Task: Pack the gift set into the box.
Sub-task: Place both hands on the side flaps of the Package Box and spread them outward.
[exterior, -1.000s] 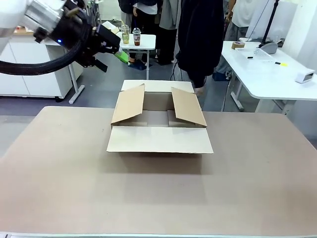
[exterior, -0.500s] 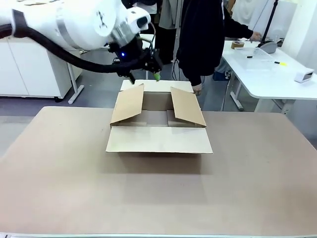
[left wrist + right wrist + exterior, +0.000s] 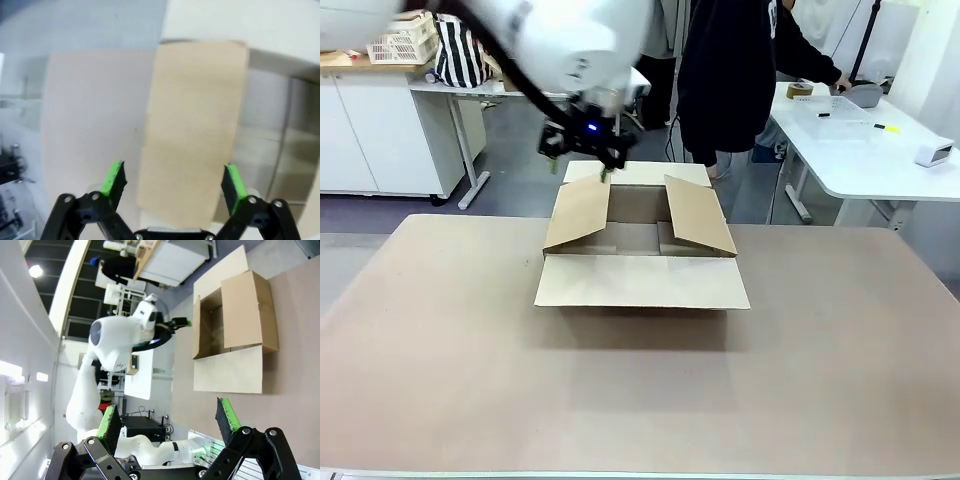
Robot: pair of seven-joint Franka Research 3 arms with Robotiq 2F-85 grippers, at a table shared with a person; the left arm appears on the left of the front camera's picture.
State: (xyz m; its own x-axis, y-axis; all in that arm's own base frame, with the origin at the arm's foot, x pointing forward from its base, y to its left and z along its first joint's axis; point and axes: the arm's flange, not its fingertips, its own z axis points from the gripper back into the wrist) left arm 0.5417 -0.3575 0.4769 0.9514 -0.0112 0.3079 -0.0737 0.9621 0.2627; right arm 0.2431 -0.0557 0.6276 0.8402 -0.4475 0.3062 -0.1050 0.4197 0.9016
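Note:
The box (image 3: 640, 282) lies open in the middle of the table, its two side flaps raised and slanting and its front flap lying flat. My left gripper (image 3: 580, 170) hovers open over the box's far left corner, with nothing between its fingers. In the left wrist view the left gripper (image 3: 173, 180) looks down on the box's left flap (image 3: 195, 125), with the box's inside to the right. My right gripper (image 3: 168, 421) is open and empty, high up, looking at the box (image 3: 235, 330) and the left arm (image 3: 125, 335) from afar. The gift set is out of view.
A person in black (image 3: 735, 80) stands beyond the table's far edge, reaching to a white side table (image 3: 860, 150) at the back right that holds small items. White cabinets (image 3: 380, 140) stand at the back left. Brown tabletop (image 3: 640, 400) spreads around the box.
My left arm has swung in from the far left and come down over the box's far left corner. The person's arm has reached out to the side table.

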